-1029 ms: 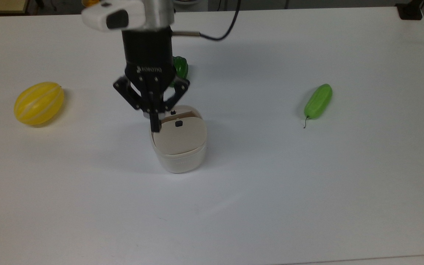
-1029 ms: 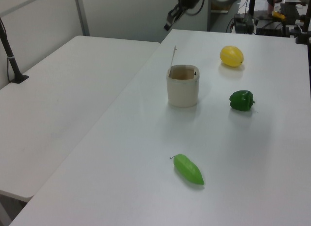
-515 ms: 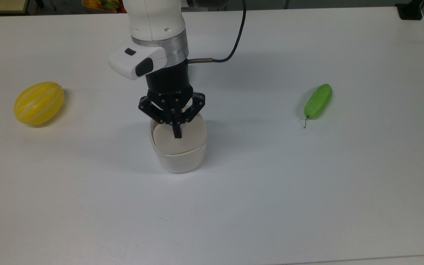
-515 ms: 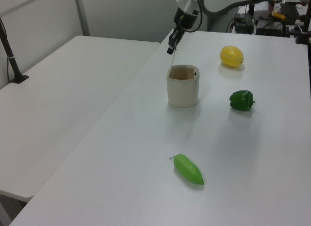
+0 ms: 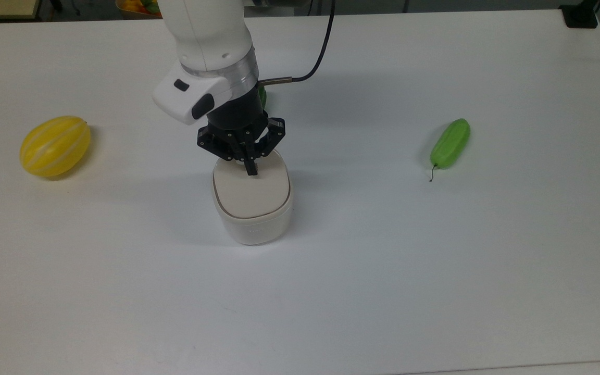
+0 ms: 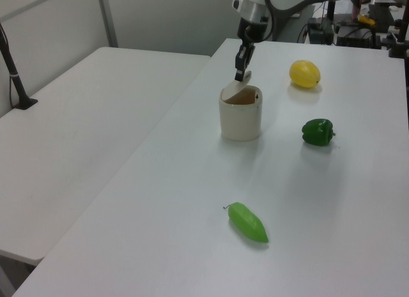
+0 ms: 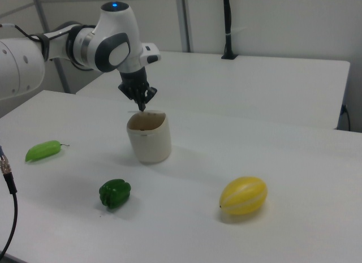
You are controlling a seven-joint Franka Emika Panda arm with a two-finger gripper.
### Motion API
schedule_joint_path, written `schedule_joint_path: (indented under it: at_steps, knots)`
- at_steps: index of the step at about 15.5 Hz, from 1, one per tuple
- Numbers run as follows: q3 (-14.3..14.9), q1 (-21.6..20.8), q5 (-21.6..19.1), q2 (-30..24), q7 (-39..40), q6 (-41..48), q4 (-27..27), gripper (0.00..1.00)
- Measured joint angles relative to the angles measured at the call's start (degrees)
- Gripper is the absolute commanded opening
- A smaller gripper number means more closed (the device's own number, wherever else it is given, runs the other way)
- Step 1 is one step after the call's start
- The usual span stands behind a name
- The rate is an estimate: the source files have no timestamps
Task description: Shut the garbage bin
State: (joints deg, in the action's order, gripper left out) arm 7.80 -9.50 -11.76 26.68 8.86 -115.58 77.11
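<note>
Illumination bright, even and diffuse from overhead; the matte white table reads slightly bluish in the top view, with no hard glare. Shadows soft-edged: a faint grey one beside the off-white rounded plastic garbage bin, a broad pale one from the white robot arm across the table's far part. The left view and right view are softer, and the small glossy green pepper shows only dull highlights.

White bench carries: garbage bin mid-bench; yellow melon toward top view's left edge; green cucumber toward right edge; green pepper near bin.
</note>
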Motion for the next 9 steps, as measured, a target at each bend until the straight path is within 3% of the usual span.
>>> schedule_joint_path:
  at_steps: [9]
  knots:
    - [0.0,0.2,0.0,0.1,1.1,0.4,4.2,0.0]
